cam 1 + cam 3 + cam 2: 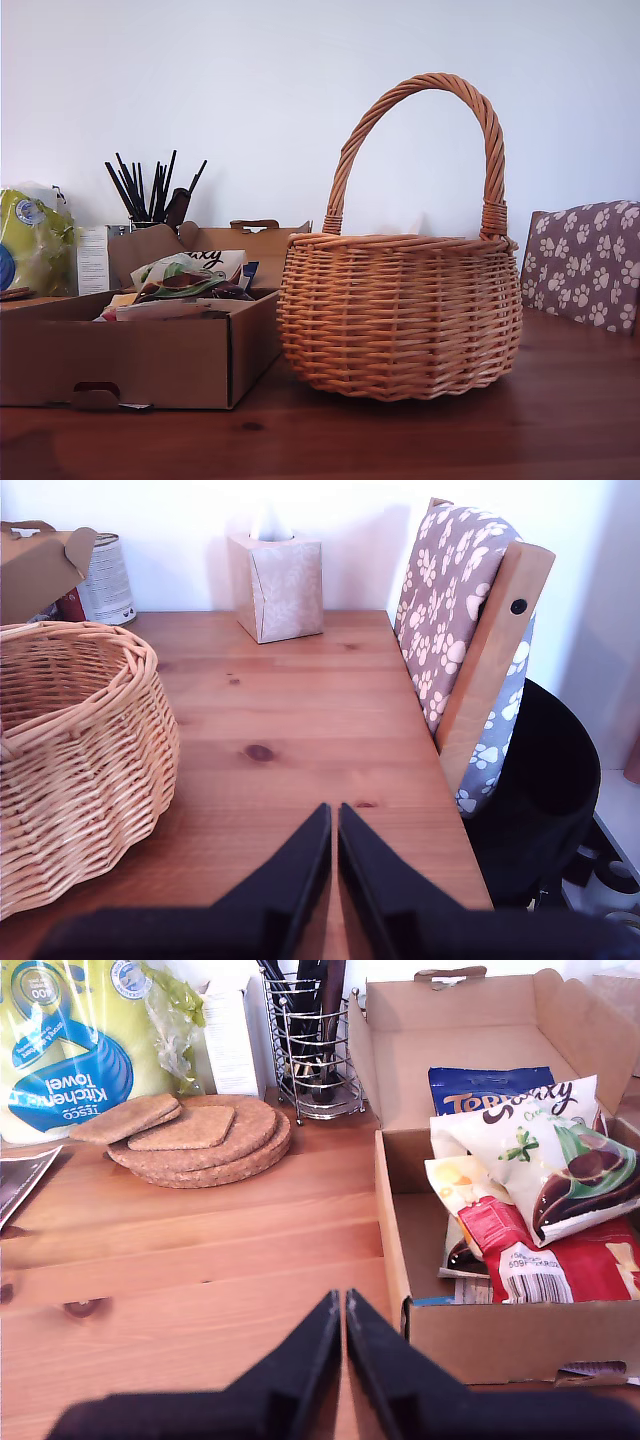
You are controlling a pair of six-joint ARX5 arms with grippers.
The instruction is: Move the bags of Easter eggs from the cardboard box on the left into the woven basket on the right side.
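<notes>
Exterior view: cardboard box (140, 355) sits at that view's left, woven basket (400, 315) just beside it w/ handle arched up, mouth unobstructed, so ready to take a drop. Neither arm shows there. First wrist view: first gripper (343, 1360) has jaws pressed together, nothing held, hovering over bare table (200, 1260) near the box's outer wall. The bags of Easter eggs (545, 1175) lie piled inside the box, none moved yet. Second gripper (333, 875) likewise closed & empty, over wood beside the basket, prob. parked clear.

egg bags (540, 1175) piled in cardboard box (150, 360), wicker basket (400, 315) upright
</notes>
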